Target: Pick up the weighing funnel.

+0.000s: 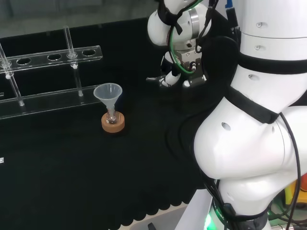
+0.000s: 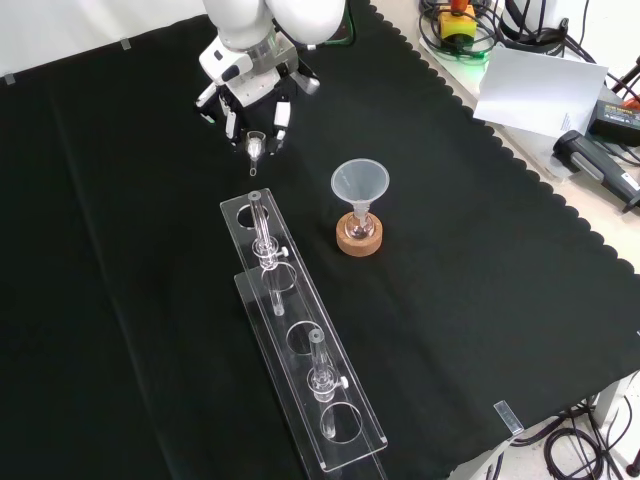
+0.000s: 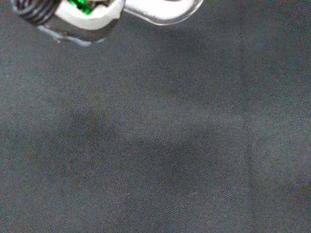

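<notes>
The hand (image 2: 248,100) hangs over the worktop near its far edge in the front view, fingers (image 2: 232,125) pointing down and closed in on the weighing funnel (image 2: 255,148), a small clear piece that sits between their tips with its short stem pointing at the black cloth (image 2: 120,300). In the wrist view a curved clear edge of the weighing funnel (image 3: 163,10) lies right beside the hand (image 3: 87,12), with bare cloth beneath, so the piece looks held and probably just off the worktop, though the contact itself is hard to see. To do the step well, the hand should rise straight up without tilting, since smooth glass pinched at the tips could slip or swing. It should also stay clear of the clear rack (image 2: 300,340), whose nearest end lies just beside the stem and which runs on toward the near edge. The funnel (image 2: 360,183), in its flask (image 2: 359,225) on a cork ring (image 2: 360,243) near the middle, stands well apart. No writing can be read on the glassware. A small white tag (image 2: 508,415) at the cloth's near right corner is too small to read.
</notes>
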Available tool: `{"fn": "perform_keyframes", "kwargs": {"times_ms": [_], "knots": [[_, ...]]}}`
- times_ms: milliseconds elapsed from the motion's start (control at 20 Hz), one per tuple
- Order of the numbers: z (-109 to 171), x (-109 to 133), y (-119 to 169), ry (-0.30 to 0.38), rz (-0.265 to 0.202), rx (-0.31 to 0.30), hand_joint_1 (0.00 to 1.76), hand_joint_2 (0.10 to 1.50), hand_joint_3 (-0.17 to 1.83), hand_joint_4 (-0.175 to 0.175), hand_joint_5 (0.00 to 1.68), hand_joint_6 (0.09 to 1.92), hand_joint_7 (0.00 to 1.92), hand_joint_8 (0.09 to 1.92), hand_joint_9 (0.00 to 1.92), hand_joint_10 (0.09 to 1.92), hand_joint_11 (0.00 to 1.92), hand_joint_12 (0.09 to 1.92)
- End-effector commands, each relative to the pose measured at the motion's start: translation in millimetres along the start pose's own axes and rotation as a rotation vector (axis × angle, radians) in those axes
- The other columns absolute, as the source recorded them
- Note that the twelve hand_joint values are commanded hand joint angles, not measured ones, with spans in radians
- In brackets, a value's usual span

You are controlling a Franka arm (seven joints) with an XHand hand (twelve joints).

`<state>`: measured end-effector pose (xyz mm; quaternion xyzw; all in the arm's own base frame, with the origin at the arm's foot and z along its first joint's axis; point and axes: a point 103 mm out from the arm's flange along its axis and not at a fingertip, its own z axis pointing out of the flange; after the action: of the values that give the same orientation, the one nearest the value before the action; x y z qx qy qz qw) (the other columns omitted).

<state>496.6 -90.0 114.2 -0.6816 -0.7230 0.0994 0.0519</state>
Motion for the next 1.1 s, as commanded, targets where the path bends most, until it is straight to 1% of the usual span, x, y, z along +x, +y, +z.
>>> {"fn": "perform_keyframes", "kwargs": {"times_ms": [50, 550, 900, 1100], "knots": [[-13.6, -2.0, -9.5, -0.005, -0.010, 0.008, 1.10, 0.73, 0.51, 0.175, 1.27, 0.61, 1.55, 0.38, 1.41, 0.36, 0.29, 1.48], [-44.9, -8.1, -21.5, -0.007, -0.006, -0.009, 1.10, 0.73, 0.52, 0.175, 1.27, 0.61, 1.55, 0.38, 1.41, 0.36, 0.29, 1.48], [-52.3, -11.0, -26.6, -0.009, 0.009, -0.019, 1.10, 0.72, 0.53, 0.175, 1.27, 0.62, 1.56, 0.38, 1.41, 0.36, 0.29, 1.48], [-53.7, -12.9, -30.2, -0.014, 0.006, -0.020, 1.10, 0.72, 0.53, 0.175, 1.27, 0.62, 1.56, 0.38, 1.41, 0.36, 0.29, 1.48]]}}
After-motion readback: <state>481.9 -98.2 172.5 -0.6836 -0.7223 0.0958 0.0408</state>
